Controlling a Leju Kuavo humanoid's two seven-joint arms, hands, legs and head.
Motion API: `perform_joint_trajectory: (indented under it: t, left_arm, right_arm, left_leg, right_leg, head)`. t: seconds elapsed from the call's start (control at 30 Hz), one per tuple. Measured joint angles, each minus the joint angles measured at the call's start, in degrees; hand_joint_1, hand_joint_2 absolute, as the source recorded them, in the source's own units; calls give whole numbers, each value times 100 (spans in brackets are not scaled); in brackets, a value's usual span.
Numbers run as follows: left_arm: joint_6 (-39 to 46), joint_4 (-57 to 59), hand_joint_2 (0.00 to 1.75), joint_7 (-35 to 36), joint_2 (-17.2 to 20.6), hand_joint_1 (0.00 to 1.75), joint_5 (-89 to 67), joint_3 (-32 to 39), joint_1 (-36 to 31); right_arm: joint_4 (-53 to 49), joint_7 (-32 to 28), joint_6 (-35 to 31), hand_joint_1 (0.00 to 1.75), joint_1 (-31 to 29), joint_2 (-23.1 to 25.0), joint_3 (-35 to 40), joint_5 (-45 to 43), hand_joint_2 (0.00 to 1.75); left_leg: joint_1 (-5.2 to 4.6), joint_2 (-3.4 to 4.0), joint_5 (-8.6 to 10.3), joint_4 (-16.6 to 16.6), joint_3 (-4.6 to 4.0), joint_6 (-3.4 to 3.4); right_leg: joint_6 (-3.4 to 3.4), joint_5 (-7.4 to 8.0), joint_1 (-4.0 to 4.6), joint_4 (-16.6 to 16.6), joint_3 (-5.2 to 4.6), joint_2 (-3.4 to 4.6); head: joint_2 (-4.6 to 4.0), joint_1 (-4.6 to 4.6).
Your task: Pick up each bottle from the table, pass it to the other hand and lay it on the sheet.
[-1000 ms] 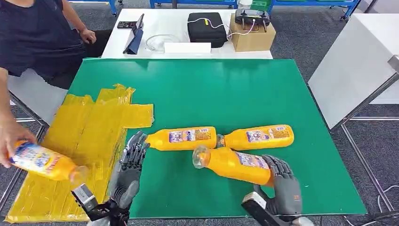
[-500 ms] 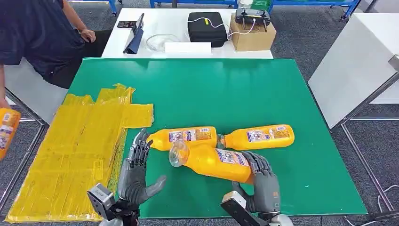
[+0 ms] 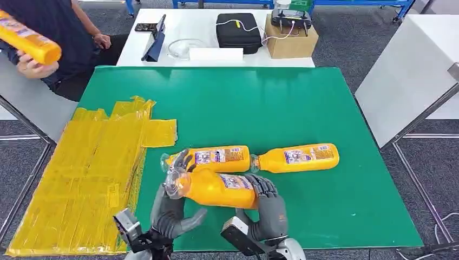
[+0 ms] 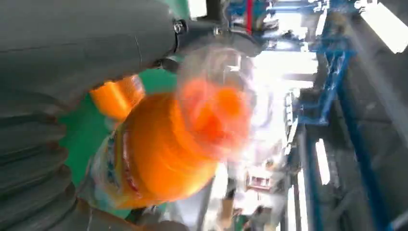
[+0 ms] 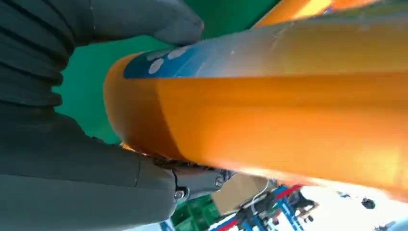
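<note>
My right hand (image 3: 269,210) grips an orange bottle (image 3: 217,188) by its base end and holds it level above the green mat (image 3: 260,103). Its clear neck end reaches my left hand (image 3: 169,212). That hand's fingers stand up behind the neck and its thumb hangs apart below, so it holds nothing. In the left wrist view the bottle (image 4: 163,149) points its neck at the camera, beside the left hand (image 4: 72,48). The right wrist view has the bottle (image 5: 288,110) in the right hand (image 5: 72,159). Two more bottles (image 3: 216,157) (image 3: 299,157) lie end to end on the mat. The yellow sheet (image 3: 92,173) is at the left.
A person at the back left holds another orange bottle (image 3: 27,37) up in one hand. A white table behind the mat carries a black case (image 3: 237,32) and a cardboard box (image 3: 289,44). Another white table (image 3: 411,70) stands at the right.
My right hand has carried the bottle leftward until its neck reaches the left hand, which was already open. The person has lifted a bottle off the sheet up to the back left.
</note>
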Motion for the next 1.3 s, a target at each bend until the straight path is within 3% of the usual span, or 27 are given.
perform_joint_trajectory:
  t: [0.93, 0.97, 1.0, 1.3]
  left_arm:
    - [-158, 326, 175, -7, 61, 0, 250, -88, -84]
    - [-156, 332, 175, -7, 61, 168, 245, -81, -85]
    - [-145, 339, 175, -7, 61, 175, 226, -72, -85]
    - [144, 332, 175, -37, 63, 175, -15, -90, -91]
  right_arm:
    - [678, 83, 112, 175, -413, 94, 886, 98, 175]
    - [684, 96, 114, 175, -423, 94, 901, 96, 175]
    - [695, 120, 114, 175, -437, 83, 938, 81, 175]
    - [754, 221, 114, 175, -525, 55, 1071, -7, 175]
  left_leg:
    - [0, 0, 1, 0, -9, 0]
    - [0, 0, 1, 0, -9, 0]
    - [0, 0, 1, 0, -9, 0]
    - [0, 0, 1, 0, -10, -1]
  right_leg:
    - [0, 0, 0, 1, -11, 0]
    - [0, 0, 1, 1, -11, 0]
    - [0, 0, 1, 1, -12, 0]
    - [0, 0, 1, 1, -12, 0]
  head:
    - [0, 4]
    - [0, 4]
    - [0, 4]
    - [0, 4]
